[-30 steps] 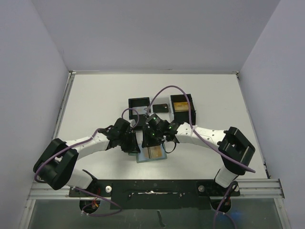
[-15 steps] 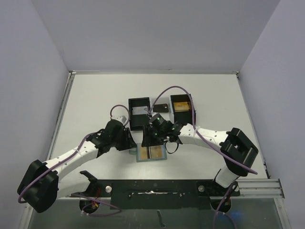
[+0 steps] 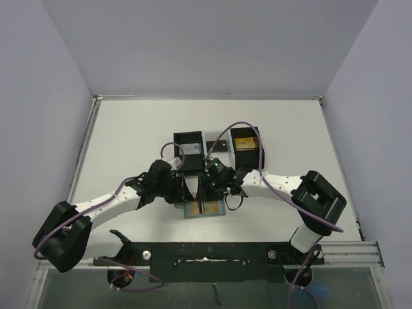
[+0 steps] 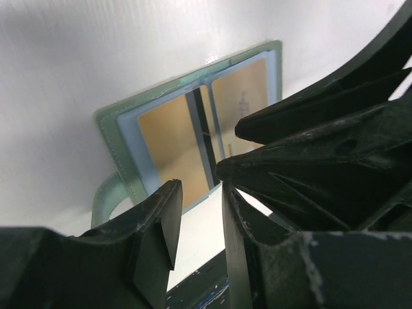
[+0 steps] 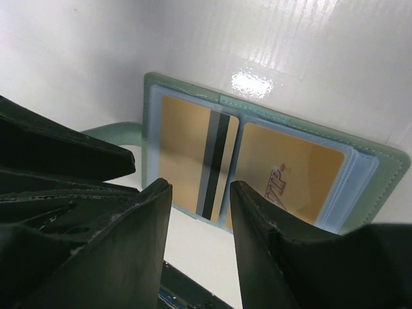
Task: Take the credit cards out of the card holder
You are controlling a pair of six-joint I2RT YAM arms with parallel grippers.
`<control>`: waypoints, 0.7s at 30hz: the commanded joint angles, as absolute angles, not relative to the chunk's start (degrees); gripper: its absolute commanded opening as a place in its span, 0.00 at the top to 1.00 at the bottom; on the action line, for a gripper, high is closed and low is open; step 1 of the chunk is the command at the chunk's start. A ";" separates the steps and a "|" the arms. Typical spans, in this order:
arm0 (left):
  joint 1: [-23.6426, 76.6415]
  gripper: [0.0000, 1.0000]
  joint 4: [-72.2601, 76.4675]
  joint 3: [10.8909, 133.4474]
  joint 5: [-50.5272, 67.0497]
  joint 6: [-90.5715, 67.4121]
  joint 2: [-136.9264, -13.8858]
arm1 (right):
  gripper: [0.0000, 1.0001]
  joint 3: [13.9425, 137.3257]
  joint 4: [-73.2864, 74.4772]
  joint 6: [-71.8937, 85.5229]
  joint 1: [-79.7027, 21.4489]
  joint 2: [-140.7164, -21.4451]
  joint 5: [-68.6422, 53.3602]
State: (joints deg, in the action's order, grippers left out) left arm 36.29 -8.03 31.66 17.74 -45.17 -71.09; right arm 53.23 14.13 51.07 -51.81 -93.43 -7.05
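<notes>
The card holder (image 3: 205,210) lies opened flat on the table (image 3: 129,141), insides up, around the middle of the table, a little toward the near side. Its long axis runs left-right and the fold points toward the far edge, with a strap poking out on the left end.

There are two gold credit cards in it, one per half: the striped card (image 5: 187,154) and the VIP card (image 5: 283,174). Both have their long sides parallel to the fold.

Both claws hover right over it, nearly bumping each other. The left claw (image 4: 202,215) has a narrow gap with nothing in it. The right claw (image 5: 198,212) is a bit wider and also empty.

My take for this step: have one claw pin its half of the holder down while the other catches an exposed card edge near the fold and slides it out flat. Otherwise the whole thing probably just lifts. I can't tell which way the pockets open, so go gently.
</notes>
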 commanded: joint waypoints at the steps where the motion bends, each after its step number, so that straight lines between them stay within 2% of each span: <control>1: 36.63 0.72 -7.02 33.93 19.49 -43.86 -73.87 | 0.58 53.26 11.35 52.37 -51.25 -94.00 -8.21; 10: 36.66 0.81 -9.47 34.39 17.91 -42.12 -78.96 | 0.62 51.51 9.53 53.45 -48.76 -96.29 -12.62; 21: 36.82 0.84 -11.45 34.24 15.53 -40.56 -81.23 | 0.69 50.97 5.85 53.51 -47.36 -98.82 -17.37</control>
